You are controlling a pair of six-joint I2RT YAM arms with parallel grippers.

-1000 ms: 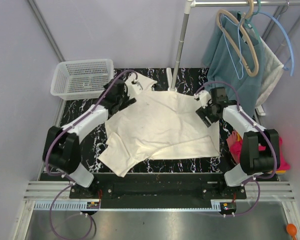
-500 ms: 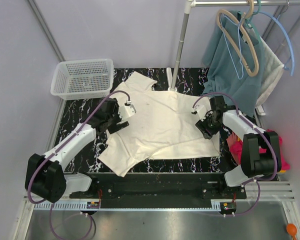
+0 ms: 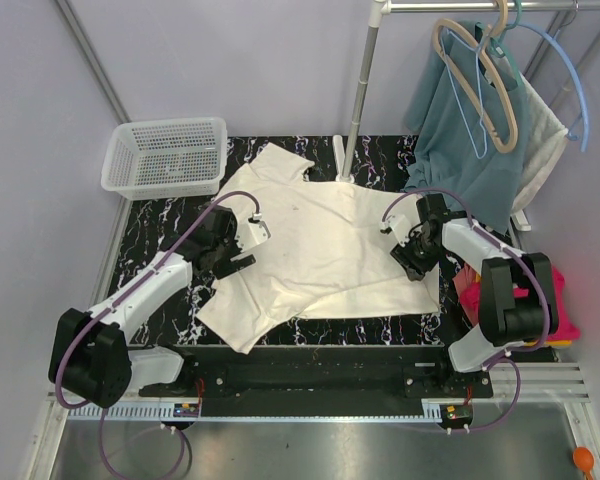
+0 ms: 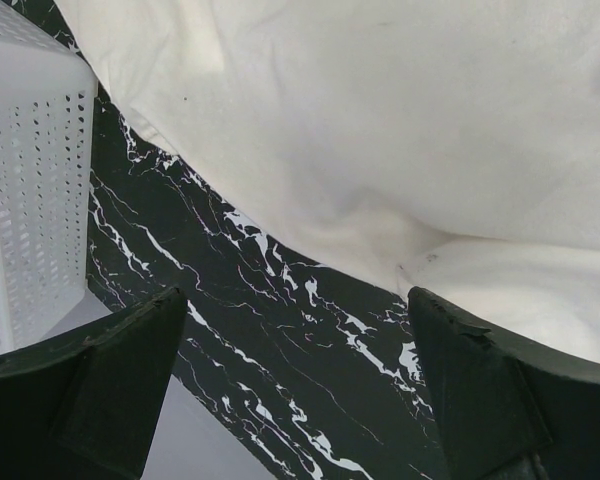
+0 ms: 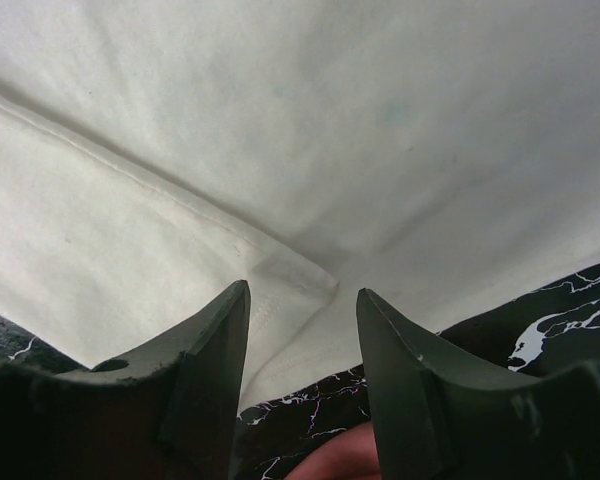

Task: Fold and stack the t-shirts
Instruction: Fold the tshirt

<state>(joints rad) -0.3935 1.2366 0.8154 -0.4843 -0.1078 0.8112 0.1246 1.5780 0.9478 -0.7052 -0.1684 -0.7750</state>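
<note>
A black marble-patterned table [image 3: 385, 160] fills the middle of the overhead view. A large cream t-shirt [image 3: 320, 250] lies spread across it, loosely flat and wrinkled. Its long axis runs roughly straight from left to right. A teal garment [image 3: 460, 130] hangs on hangers at the far right. A white mesh basket [image 3: 165, 122] sits at the far left corner. A folded pink t-shirt [image 3: 469, 293] rests at the table's right edge, partly hidden by the right arm.

The right gripper [image 5: 303, 290] is low over the shirt's right side. Its jaws stand partly apart and straddle a folded corner [image 5: 315, 275] of cream cloth without pinching it. The body of the shirt stretches away to its left.

The left gripper [image 4: 298, 300] is spread wide and holds nothing. It hovers over bare table just beside the shirt's left edge, with the cloth ahead and to its right.

The right arm appears nearer to a grasp.
</note>
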